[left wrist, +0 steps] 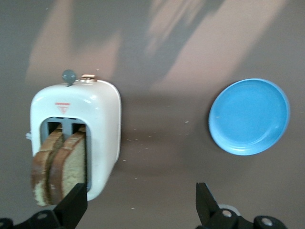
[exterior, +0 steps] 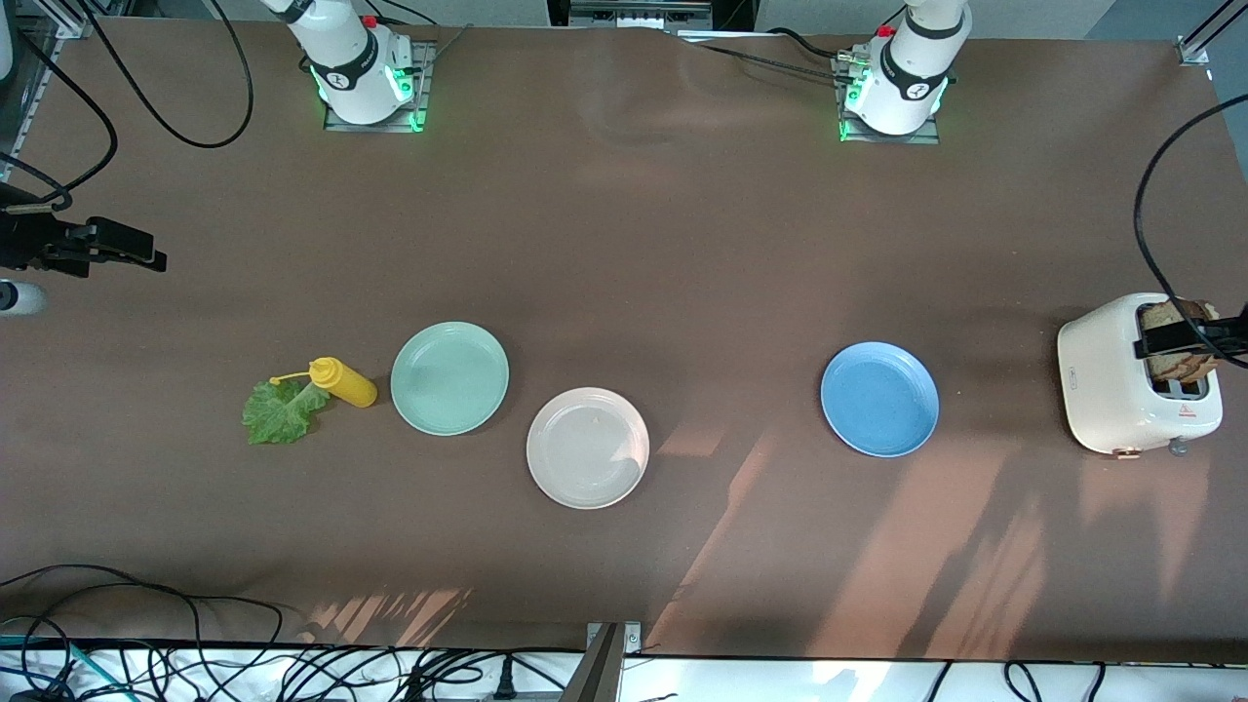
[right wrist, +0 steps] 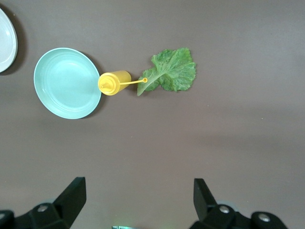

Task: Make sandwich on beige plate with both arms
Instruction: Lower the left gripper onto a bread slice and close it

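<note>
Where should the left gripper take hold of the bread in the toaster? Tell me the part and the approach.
Grip the crusted top edge of one bread slice, coming straight down from above. Both slices stand upright in the toaster slots, so only their tops are exposed. The left gripper hangs open above the toaster.

You have a brown table (exterior: pixel 624 244) in front of you. Directly on it lies the beige plate (exterior: pixel 588 448), about the middle. At its ten o'clock, just beside it, sits the mint-green plate (exterior: pixel 449 377). A yellow squeeze bottle (exterior: pixel 342 381) stands at nine o'clock of that plate, and its tip is over a green lettuce leaf (exterior: pixel 283 412). At the beige plate's three o'clock, well apart, is a blue plate (exterior: pixel 879 398). A white toaster (exterior: pixel 1136 380) with two bread slices (exterior: pixel 1175 343) stands at the left arm's end.
</note>
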Controlling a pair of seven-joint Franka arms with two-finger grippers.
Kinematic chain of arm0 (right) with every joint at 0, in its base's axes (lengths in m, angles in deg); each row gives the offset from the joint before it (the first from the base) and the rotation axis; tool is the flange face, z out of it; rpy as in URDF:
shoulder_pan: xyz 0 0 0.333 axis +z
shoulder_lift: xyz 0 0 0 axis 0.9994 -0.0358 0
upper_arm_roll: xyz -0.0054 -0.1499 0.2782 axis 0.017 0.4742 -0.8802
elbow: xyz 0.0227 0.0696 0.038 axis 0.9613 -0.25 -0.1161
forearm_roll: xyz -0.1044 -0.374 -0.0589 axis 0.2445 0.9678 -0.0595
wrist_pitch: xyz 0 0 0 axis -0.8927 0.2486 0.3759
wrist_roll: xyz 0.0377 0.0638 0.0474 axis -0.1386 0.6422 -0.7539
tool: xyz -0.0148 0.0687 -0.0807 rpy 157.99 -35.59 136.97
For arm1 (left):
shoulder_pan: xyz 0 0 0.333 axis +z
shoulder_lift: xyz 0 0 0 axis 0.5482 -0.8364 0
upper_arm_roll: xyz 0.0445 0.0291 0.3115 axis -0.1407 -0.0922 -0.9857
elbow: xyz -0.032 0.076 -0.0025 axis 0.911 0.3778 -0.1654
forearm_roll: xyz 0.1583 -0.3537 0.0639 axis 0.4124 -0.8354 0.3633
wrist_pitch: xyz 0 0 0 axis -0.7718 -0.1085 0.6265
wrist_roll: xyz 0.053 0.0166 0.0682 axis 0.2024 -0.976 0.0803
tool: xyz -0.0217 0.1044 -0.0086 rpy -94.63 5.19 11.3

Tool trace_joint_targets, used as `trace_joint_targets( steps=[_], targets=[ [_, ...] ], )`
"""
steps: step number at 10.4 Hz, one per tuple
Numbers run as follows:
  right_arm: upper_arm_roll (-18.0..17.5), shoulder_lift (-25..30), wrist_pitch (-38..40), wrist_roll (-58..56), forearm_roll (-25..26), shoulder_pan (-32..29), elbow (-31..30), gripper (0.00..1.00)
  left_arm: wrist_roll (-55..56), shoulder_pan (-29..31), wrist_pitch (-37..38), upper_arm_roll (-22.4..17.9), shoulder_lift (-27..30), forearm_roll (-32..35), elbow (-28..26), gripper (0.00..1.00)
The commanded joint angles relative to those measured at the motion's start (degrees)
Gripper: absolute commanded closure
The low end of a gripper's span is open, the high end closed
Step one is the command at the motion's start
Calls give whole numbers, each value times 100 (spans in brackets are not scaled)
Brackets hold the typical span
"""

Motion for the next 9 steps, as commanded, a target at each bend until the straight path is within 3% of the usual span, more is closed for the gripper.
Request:
trace_joint_targets(
  steps=[1, 4, 9],
  targets=[
    [10, -22, 110, 26, -101, -33, 107, 0, -471, 194, -33, 66, -424, 790, 14, 2],
    [98, -39, 101, 18, -110, -33, 107, 0, -797, 493, -51, 75, -865, 1155, 66, 2],
    [89, -31, 57, 26, -171, -24, 116, 0, -807, 529, -42, 93, -883, 1075, 23, 2]
  ],
)
